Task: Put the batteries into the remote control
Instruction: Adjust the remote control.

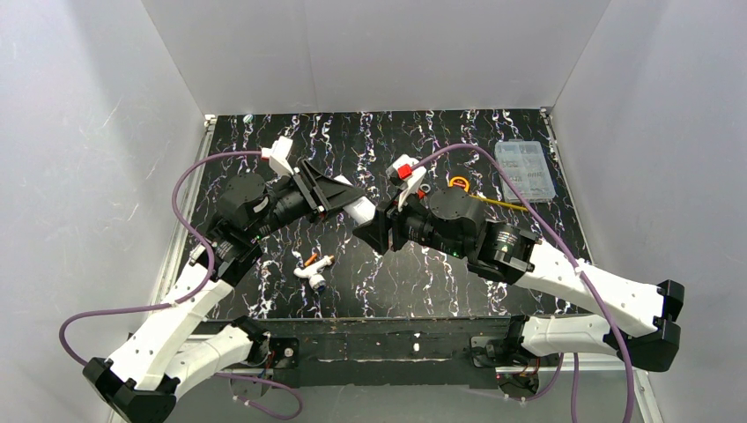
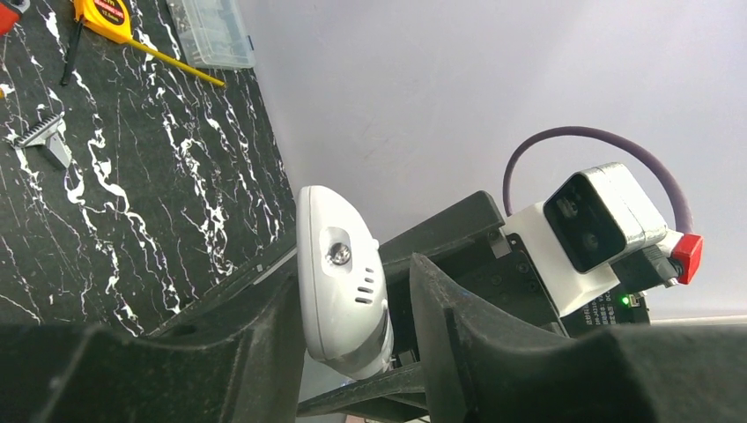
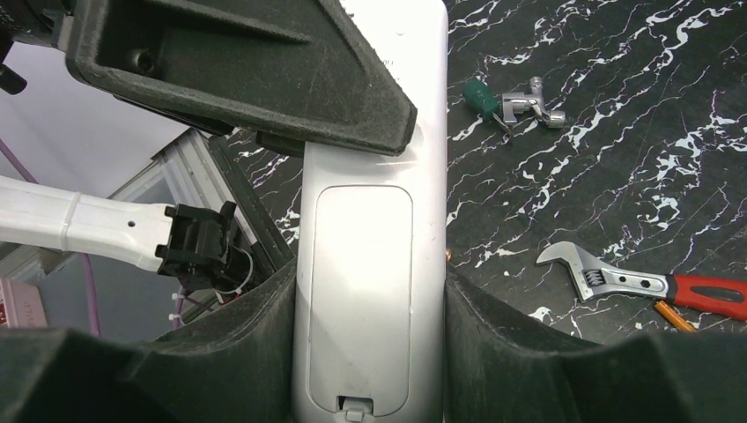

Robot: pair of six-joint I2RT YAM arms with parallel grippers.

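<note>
The remote control [image 1: 362, 210] is a slim white handset held above the table between both arms. My right gripper [image 3: 370, 269] is shut on its sides at one end, and the back faces this camera with the battery cover [image 3: 361, 291] closed. My left gripper [image 2: 348, 264] is open around the other end [image 2: 339, 282], across its thickness. One of its fingers [image 3: 264, 79] is over the remote's back. A small orange battery [image 1: 310, 259] lies on the table beside a white tube-shaped tool [image 1: 317, 275], below the left arm.
A red-handled wrench [image 3: 634, 284] and a green-handled tool [image 3: 520, 101] lie on the black marbled table. A yellow tape measure [image 1: 458, 182] and a clear plastic box [image 1: 525, 169] sit at the back right. White walls enclose the table.
</note>
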